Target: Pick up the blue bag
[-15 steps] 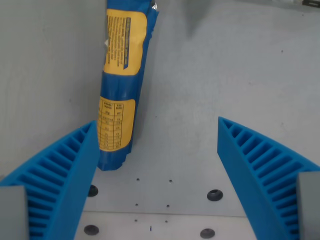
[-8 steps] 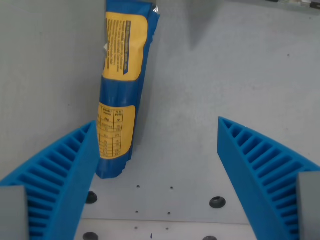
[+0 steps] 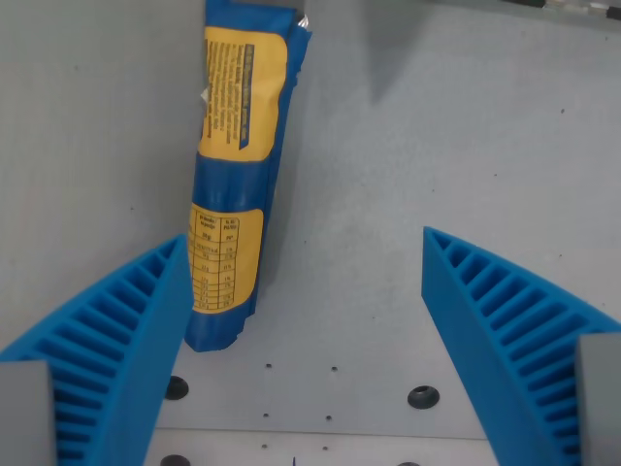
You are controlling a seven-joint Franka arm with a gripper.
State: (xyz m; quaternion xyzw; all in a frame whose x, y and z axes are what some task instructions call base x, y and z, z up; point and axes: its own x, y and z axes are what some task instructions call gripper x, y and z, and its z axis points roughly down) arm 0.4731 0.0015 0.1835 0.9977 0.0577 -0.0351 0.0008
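One long, narrow blue plastic bag [image 3: 239, 175] lies flat on the pale grey table [image 3: 437, 146], running from the top edge of the wrist view down to its lower end near the bottom left. It carries two yellow printed labels: a larger one with small text on its upper part [image 3: 236, 89] and a smaller one with a table of figures lower down [image 3: 220, 258]. The bag's top end is cut off by the frame.

The gripper [image 3: 303, 291] has two ribbed blue fingers, one at the wrist view's left [image 3: 116, 340] and one at the wrist view's right [image 3: 505, 330], standing wide apart with the bag's lower part and bare table between their tips. The bag's lower end sits just beside the inner edge of the left finger; whether they touch cannot be told. The right finger is well apart from the bag.

Near the bottom edge the table shows several round dark holes, one [image 3: 423, 395] by the right finger, and a few tiny dots.
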